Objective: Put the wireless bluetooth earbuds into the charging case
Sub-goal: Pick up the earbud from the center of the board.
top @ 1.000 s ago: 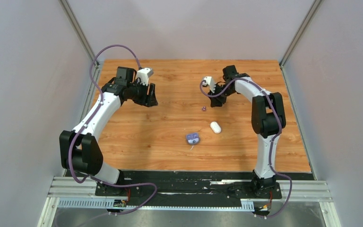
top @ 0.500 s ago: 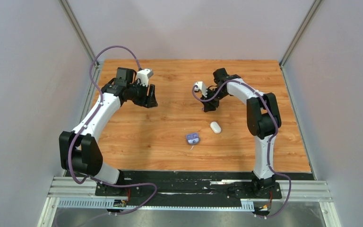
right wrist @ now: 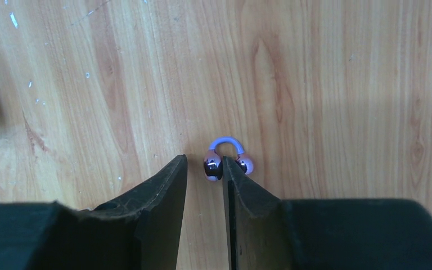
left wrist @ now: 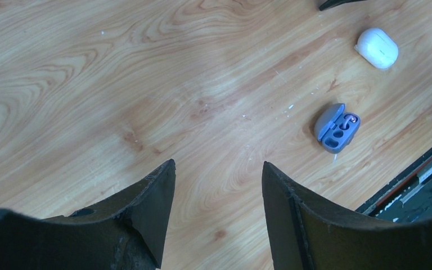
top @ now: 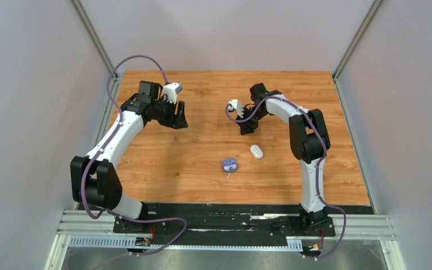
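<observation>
The right jaws stand almost shut over the table, leaving only a slim gap, and clamp nothing. A tiny dark purple earbud with two glossy beads and a lilac loop (right wrist: pixel 212 167) lies right at their tips. One bead sits in the mouth of the gap against one finger and the other bead sits just outside that finger, with bare wood showing on the gap's other side. Open wood runs ahead of these jaws. Near them, toward the arm bases, lies a closed glossy white pebble-shaped case (top: pixel 256 151). An open purple pebble-shaped charging case (top: pixel 229 165) lies a little nearer the bases, close to the white case but apart from it, with something small and pinkish seated in one socket. The left jaws are spread wide and hold nothing, well apart from the right jaws with a broad stretch of wood between them; both cases lie far off to their side. The orange-brown wood-grain table (top: pixel 163 163) carries fine pale scratches. Pale grey walls (top: pixel 34 112) rise along three of its edges, and a black rail (top: pixel 214 209) runs along the near edge.
</observation>
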